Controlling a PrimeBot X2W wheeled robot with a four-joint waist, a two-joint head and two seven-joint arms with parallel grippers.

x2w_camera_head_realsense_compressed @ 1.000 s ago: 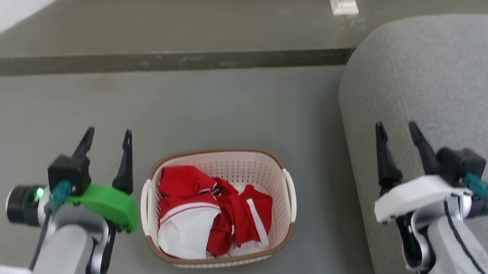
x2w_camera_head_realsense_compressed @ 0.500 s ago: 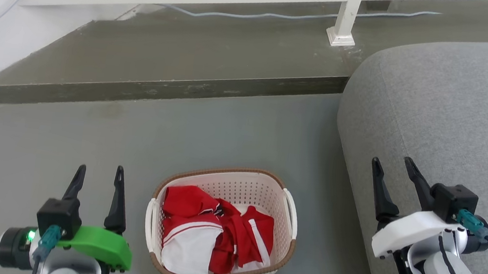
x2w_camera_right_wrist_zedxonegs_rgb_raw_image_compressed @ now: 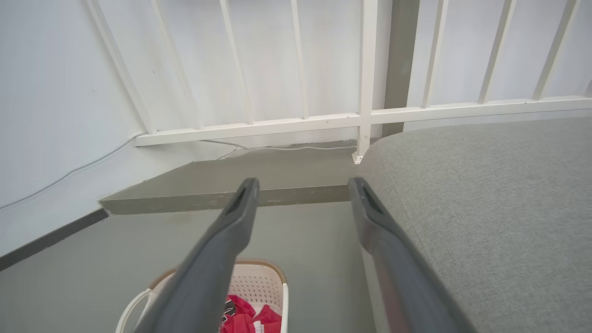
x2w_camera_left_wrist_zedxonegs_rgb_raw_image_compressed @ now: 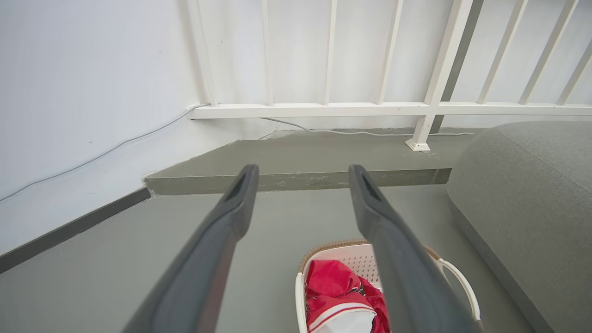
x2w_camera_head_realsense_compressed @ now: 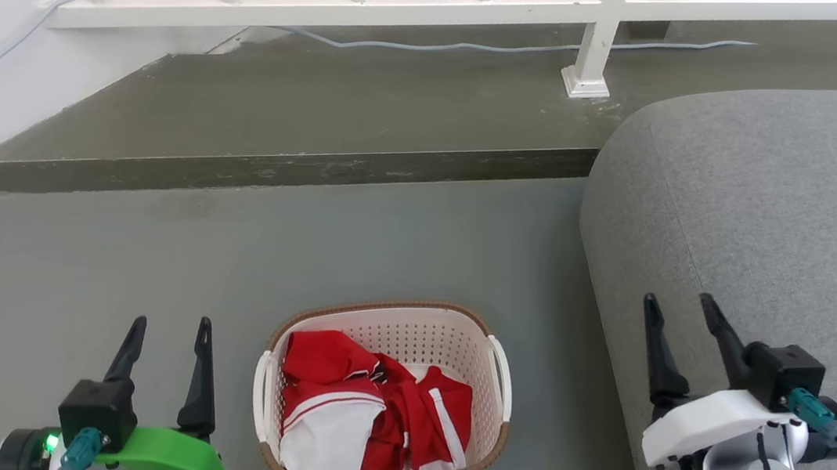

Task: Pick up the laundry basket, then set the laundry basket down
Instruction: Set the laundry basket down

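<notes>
- Rising over the last second, the head view now takes in the white railing (x2w_camera_head_realsense_compressed: pixel 413 7), which was mostly out of frame a second ago. The whole picture has slid downward, so the camera has moved, not the things.
- The laundry basket (x2w_camera_head_realsense_compressed: pixel 415 335) stands upright on the grey floor (x2w_camera_head_realsense_compressed: pixel 386 239), beside the grey sofa (x2w_camera_head_realsense_compressed: pixel 768 212) and short of the raised step (x2w_camera_head_realsense_compressed: pixel 282 121), placed as it was before. Red and white clothes (x2w_camera_head_realsense_compressed: pixel 367 410) lie inside it.
- The left gripper (x2w_camera_head_realsense_compressed: pixel 171 322) hangs just left of the basket, fingers apart and empty, clear of the near loop handle (x2w_camera_head_realsense_compressed: pixel 259 398). It sits lower against the basket than a second ago.
- The right gripper (x2w_camera_head_realsense_compressed: pixel 678 298) hovers over the sofa's edge, well apart from the basket, fingers spread and holding nothing.
- Neither gripper has closed in on a handle, and the lifted view suggests the body is straightening. Whether the basket awaits its pick or is already set down, I cannot tell. Any lift would first need both grippers brought to the handles.
</notes>
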